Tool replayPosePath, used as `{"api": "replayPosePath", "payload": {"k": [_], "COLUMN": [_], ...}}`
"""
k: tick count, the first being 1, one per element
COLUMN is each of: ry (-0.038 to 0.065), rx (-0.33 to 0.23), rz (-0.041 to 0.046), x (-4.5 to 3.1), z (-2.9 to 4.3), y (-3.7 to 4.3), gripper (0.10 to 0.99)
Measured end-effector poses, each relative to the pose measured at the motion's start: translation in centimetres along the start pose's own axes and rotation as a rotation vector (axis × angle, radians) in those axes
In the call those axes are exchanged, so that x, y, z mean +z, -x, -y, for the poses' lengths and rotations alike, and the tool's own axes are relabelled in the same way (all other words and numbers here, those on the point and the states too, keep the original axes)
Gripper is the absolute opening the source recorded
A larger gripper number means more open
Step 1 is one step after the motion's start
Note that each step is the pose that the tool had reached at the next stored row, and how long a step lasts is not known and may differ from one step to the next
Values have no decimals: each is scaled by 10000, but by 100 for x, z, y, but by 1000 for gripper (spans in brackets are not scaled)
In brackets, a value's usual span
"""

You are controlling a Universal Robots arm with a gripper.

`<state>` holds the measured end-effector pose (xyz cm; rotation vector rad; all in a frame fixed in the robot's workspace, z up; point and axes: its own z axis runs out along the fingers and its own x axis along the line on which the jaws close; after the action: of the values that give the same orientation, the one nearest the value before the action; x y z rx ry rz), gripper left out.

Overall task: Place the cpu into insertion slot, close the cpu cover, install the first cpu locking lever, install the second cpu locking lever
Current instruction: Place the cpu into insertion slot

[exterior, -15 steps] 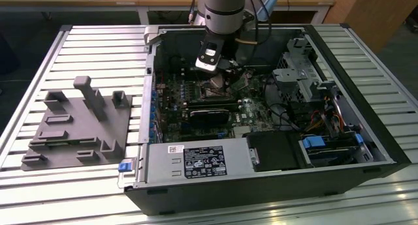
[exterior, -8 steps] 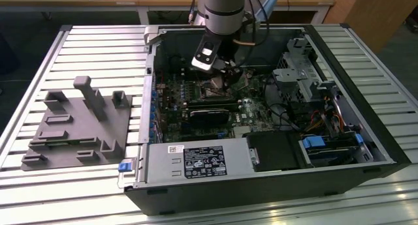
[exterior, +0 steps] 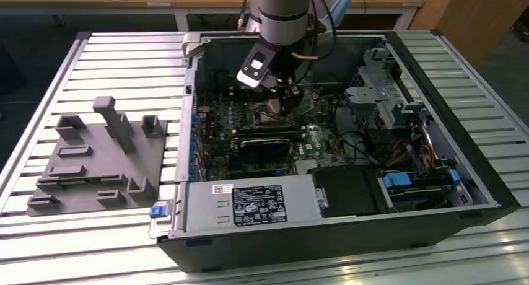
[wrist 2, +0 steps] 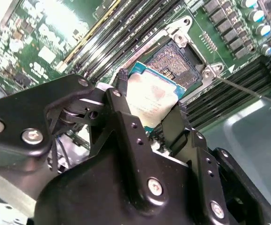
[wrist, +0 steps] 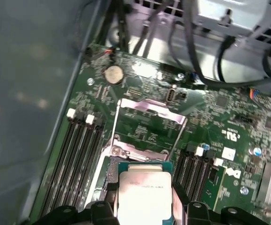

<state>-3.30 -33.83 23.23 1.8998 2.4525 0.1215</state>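
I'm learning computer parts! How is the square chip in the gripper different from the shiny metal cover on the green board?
The chip is a solid plate with a pale face; the cover is a thin frame with a square window that shows the green board through it. The chip is held in the gripper above the board; the cover sits flipped open on it. Both are squarish, silvery metal and look similar in size.

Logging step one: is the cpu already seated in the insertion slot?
No, in the second wrist view the cpu is gripped in the tool, and the insertion slot shows its contact field bare beyond it.
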Motion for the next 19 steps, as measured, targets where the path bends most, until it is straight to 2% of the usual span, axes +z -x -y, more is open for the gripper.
{"api": "replayPosePath", "payload": {"k": [11, 19], "ry": [36, 41], "rx": [1921, 2173], "rz": [163, 183], "x": [31, 63], "z": [3, 6], "y": [0, -53], "gripper": [541, 541]}}
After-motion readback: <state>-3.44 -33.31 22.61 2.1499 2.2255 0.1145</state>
